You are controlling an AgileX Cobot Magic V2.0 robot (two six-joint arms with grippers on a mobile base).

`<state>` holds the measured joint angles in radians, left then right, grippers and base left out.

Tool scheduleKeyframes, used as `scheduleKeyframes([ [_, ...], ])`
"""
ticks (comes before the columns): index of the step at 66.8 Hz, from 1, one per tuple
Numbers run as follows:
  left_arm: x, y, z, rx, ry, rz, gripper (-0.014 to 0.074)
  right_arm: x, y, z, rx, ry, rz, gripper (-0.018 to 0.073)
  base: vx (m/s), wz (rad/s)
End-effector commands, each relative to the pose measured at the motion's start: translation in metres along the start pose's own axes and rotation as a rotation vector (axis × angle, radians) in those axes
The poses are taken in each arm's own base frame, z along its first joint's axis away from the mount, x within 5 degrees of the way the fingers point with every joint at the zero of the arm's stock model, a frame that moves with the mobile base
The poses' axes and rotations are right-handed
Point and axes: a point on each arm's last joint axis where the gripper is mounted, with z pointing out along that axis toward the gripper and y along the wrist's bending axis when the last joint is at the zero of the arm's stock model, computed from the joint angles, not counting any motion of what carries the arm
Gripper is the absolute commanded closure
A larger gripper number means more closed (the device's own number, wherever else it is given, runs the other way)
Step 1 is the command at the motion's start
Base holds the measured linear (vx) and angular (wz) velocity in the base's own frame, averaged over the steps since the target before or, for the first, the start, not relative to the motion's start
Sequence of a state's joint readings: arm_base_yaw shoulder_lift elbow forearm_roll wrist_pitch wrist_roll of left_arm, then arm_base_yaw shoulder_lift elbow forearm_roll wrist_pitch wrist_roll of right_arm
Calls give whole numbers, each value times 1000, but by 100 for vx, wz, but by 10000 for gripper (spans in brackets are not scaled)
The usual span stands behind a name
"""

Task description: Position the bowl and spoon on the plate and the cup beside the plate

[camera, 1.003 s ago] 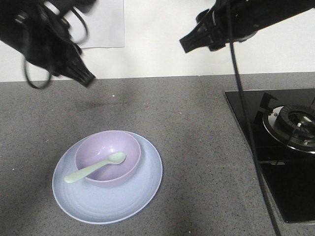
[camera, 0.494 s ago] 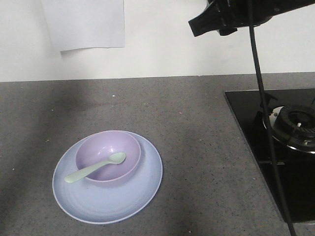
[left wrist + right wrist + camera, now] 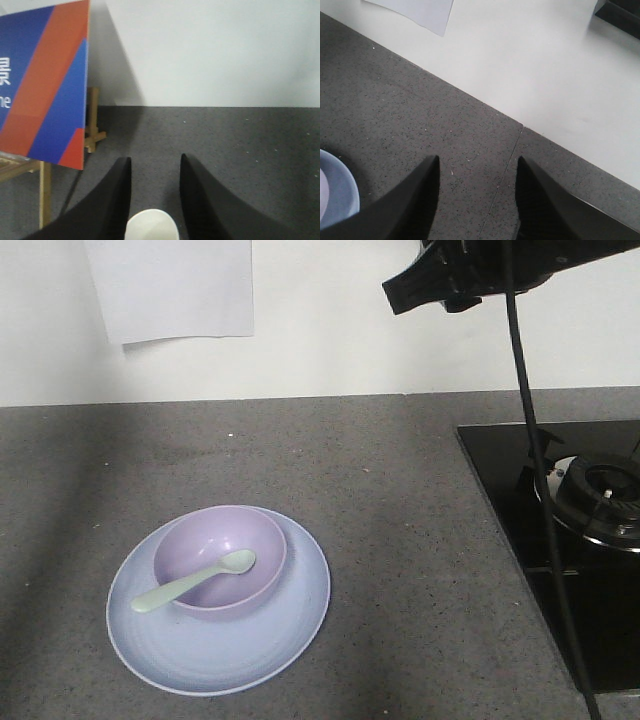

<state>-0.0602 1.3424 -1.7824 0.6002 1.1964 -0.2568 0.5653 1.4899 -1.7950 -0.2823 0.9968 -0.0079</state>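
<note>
While bowl and spoon already rest on the plate, step in hand: fetching the cup, the one piece not yet placed
Plate [image 3: 255, 645]: on the tabletop [image 3: 400, 540], well left of the hob [image 3: 600, 500]
Bowl [image 3: 215, 533]: on the plate, toward its far part
Spoon [image 3: 195, 580]: head inside the bowl; handle over the rim, pointing to the plate's near-left edge
Cup [image 3: 151, 226]: only its white rim shows, at the bottom edge of the left wrist view, low between the fingers; outside the front view, so its place relative to the plate cannot be told
Left tool [image 3: 154, 159]: fingers spread, not closed on the cup; contact unclear
Right tool [image 3: 477, 159]: spread wide, empty; high above the tabletop, up and right of the plate
Next move, as I judge it: close on the cup's wall, lift, set it upright just beside the plate, clear of the spoon handle
Change since a second ago: the left arm, then above and left of the plate, has left the front view; the right arm shifted slightly; plate, bowl and spoon unmoved
</note>
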Motion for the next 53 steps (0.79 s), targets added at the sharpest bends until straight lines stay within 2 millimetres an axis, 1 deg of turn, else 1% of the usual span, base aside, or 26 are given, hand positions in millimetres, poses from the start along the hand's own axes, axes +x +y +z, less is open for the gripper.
scheduleKeyframes([
  [1,-9,2,5,26,-60,-17,351,-13,-9,-23,32,-128,1,214,0,0],
  [7,-7,10,19,-15,-24,-40,351,-13,-9,-23,32,-128,1,214,0,0],
  [11,-5,21,25,-31,-4,-80,351,-13,-9,-23,32,-127,1,214,0,0],
  [22,2,47,40,2,37,-196,351,-13,-8,-21,29,-124,2,214,0,0],
  [29,8,55,53,53,92,-217,351,-12,-7,-17,27,-113,0,214,0,0],
  [33,16,60,66,68,146,-231,351,-12,-7,-14,26,-104,-1,214,0,0],
  [40,33,71,87,42,218,-272,351,-11,-5,-9,22,-93,-3,214,0,0],
  [45,46,77,96,23,268,-283,351,-11,-4,-4,20,-84,-5,214,0,0],
  [53,61,85,108,-11,300,-295,351,-11,-2,2,18,-72,-9,214,0,0],
])
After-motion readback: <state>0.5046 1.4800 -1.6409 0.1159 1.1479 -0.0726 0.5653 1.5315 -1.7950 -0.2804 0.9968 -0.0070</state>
